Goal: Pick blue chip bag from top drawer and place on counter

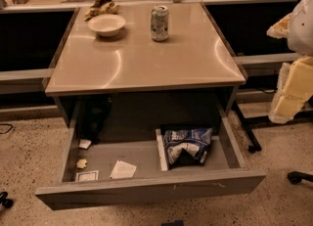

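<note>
One camera looks down from near the front of the top drawer [146, 186], facing the counter [146, 58]; the gripper [285, 112] hangs at the view's right edge.

Top drawer [146, 188] stands open below the near edge of the counter [146, 68]. Blue chip bag [187, 146] lies in its right compartment, against the divider [160, 151]; paper scraps [122, 169] lie left. On the counter's far side: bowl [106, 24] left, can [159, 23] right. Robot arm [293, 83] at right edge; gripper in view.
</note>
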{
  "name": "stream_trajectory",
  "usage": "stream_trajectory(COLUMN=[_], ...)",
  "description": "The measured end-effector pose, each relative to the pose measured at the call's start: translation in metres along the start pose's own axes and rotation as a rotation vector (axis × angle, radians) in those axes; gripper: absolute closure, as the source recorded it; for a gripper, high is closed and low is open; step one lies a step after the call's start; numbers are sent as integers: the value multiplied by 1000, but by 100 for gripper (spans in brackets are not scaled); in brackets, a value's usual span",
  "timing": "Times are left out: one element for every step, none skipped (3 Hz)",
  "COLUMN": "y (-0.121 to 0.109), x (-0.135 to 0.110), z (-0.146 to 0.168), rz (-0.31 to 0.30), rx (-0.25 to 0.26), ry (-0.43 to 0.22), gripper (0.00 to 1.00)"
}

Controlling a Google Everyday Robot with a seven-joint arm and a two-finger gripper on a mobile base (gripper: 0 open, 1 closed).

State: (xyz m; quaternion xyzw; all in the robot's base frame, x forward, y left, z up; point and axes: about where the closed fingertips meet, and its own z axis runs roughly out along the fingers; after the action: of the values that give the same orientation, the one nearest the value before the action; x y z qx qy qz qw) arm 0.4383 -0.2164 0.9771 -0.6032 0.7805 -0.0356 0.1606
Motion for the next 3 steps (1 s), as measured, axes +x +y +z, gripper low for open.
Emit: stream_trajectory(y=[0,0,0], x=[0,0,-4], z=[0,0,20], rz=[0,0,-1], rx=[0,0,-4], ry=[0,0,-52], gripper=[0,19,42])
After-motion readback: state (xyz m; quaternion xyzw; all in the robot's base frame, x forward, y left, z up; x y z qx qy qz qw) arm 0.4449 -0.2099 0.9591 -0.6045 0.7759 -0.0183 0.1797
